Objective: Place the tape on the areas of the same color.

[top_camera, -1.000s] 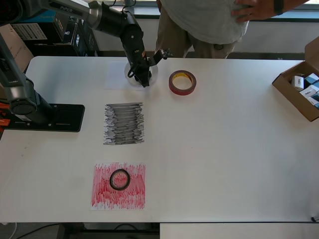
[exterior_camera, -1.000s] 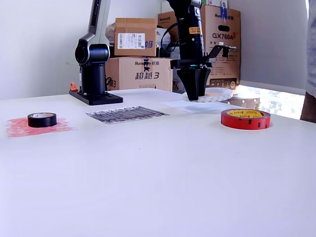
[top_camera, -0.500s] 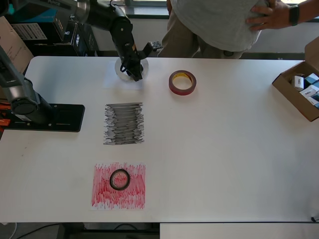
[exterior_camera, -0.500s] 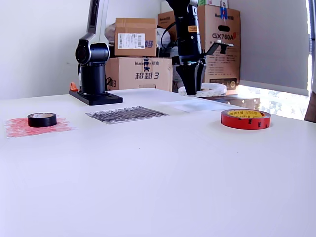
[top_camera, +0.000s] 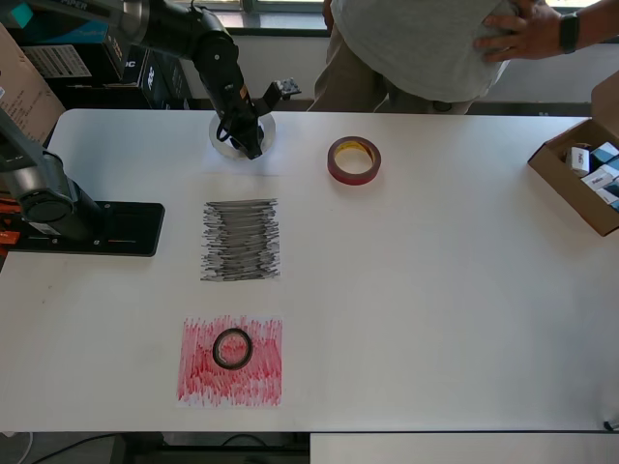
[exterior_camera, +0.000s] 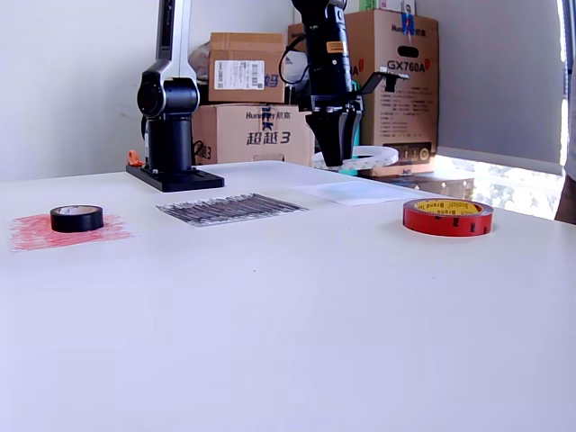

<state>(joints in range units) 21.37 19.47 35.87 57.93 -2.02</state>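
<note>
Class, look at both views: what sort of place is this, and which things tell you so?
Probably a robotics lab or workshop. A black robot arm base is fixed to a plain white table, stacked cardboard shipping boxes stand behind it, and a standing person watches.

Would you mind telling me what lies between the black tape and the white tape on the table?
The black scribbled patch lies between the black tape and the white tape held by the tool; the overhead view shows it.
</note>
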